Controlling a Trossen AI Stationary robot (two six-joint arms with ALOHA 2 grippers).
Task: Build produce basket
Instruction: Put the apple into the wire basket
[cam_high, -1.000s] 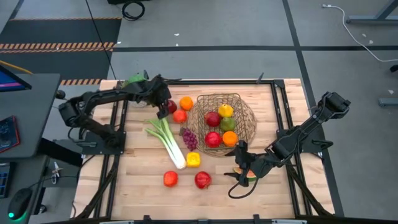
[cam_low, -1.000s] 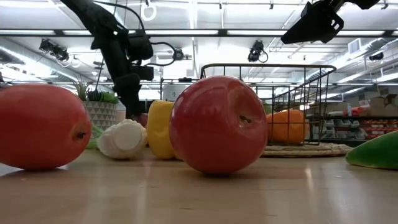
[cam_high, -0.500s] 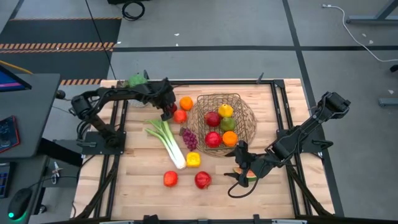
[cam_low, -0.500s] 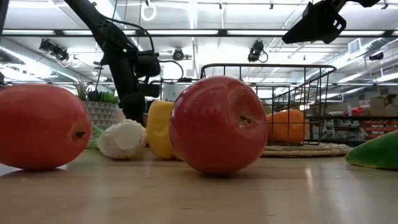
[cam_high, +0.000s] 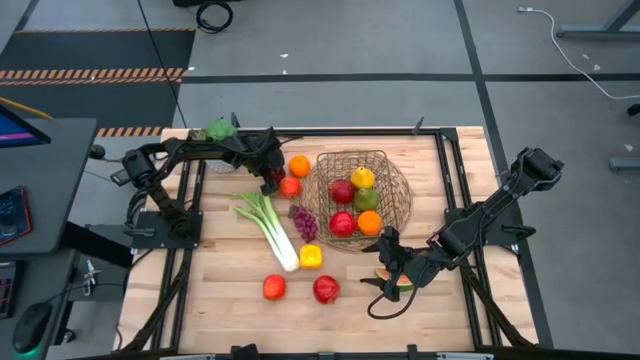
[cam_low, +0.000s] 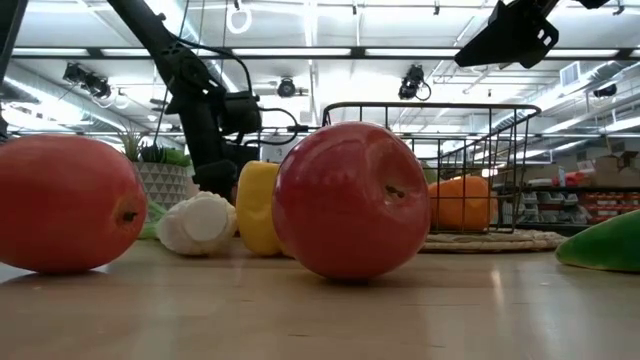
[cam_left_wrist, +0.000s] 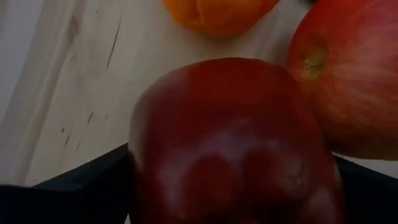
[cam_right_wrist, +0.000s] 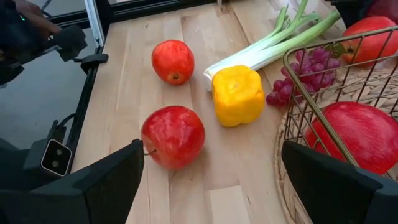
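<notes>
The left gripper (cam_high: 270, 177) has its jaws spread wide around a dark red apple (cam_left_wrist: 233, 143), probably to lift it toward the basket (cam_high: 398, 192); the right gripper (cam_high: 385, 262) waits, jaws wide, holding nothing.

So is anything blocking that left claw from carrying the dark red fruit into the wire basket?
Partly: an apple and an orange lie between the left gripper and the basket; lifting over them looks possible.

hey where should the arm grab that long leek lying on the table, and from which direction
Grip the leek around its pale, firm lower stalk, probably coming straight down with the fingers across the stem. It lies flat and diagonal, and the grapes sit close by its middle, so the white end offers more room than the splayed green leaves.
</notes>
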